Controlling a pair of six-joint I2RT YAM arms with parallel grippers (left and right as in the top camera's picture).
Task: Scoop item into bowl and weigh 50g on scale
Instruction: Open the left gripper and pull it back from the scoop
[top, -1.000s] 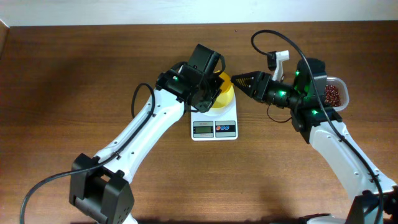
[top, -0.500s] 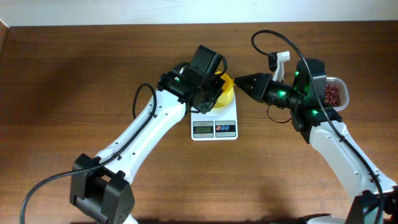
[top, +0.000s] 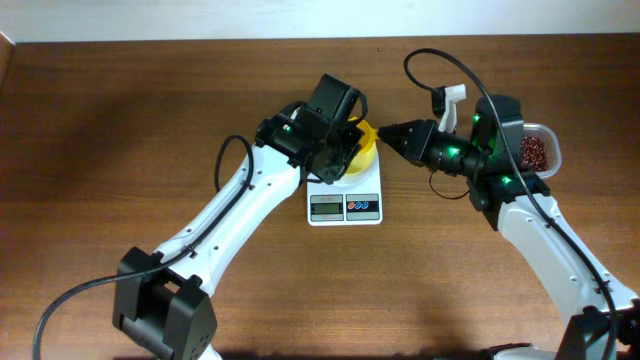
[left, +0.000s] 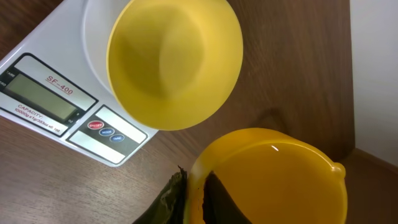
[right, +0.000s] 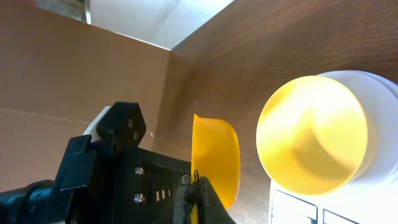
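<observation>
On the left we see the left gripper (left: 191, 198) pinched narrow on the rim of a second yellow bowl (left: 273, 180), holding it tipped above the scale (left: 56, 81). On the scale's white platform the bowl (left: 174, 62) sits upright, its inside bare yellow. Further right, the right gripper (top: 384, 133) is fully closed on the second bowl's rim, its tip pointing toward the scale from nearby, and beyond that arm we find the beans (top: 534, 152) lying in a clear tub (top: 548, 135), well apart from the scale.
</observation>
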